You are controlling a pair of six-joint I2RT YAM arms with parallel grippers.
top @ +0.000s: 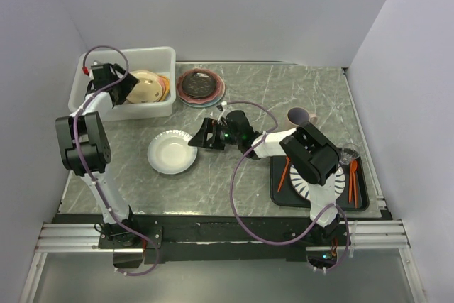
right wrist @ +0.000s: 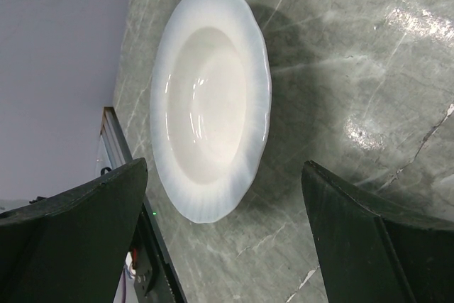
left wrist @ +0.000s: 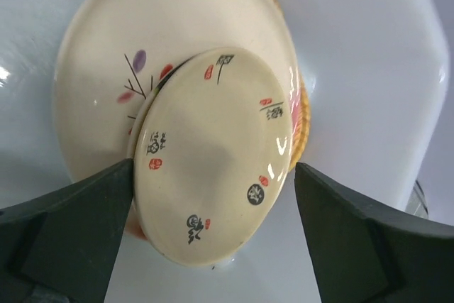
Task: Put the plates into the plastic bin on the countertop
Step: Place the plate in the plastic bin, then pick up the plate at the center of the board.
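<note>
The plastic bin (top: 99, 108) stands at the far left of the countertop (top: 241, 175). A small cream plate with printed marks (left wrist: 213, 154) lies in it on a larger cream plate (left wrist: 120, 47), with an orange plate's edge (left wrist: 306, 115) showing beneath. My left gripper (top: 130, 90) hangs inside the bin, open, its fingers (left wrist: 71, 232) on either side of the small plate; the right finger stands clear of the rim. A white plate (top: 172, 152) sits on the countertop, and my right gripper (top: 196, 138) is open just beside it. A stack of plates, dark brown on pink on blue, lies right of the bin.
A black tray (top: 280, 193) at the near right holds a striped white plate (top: 306, 188) and orange utensils (top: 353, 179). A pink cup (top: 301, 116) and a glass (top: 347, 154) stand behind it. Walls close in the back and both sides.
</note>
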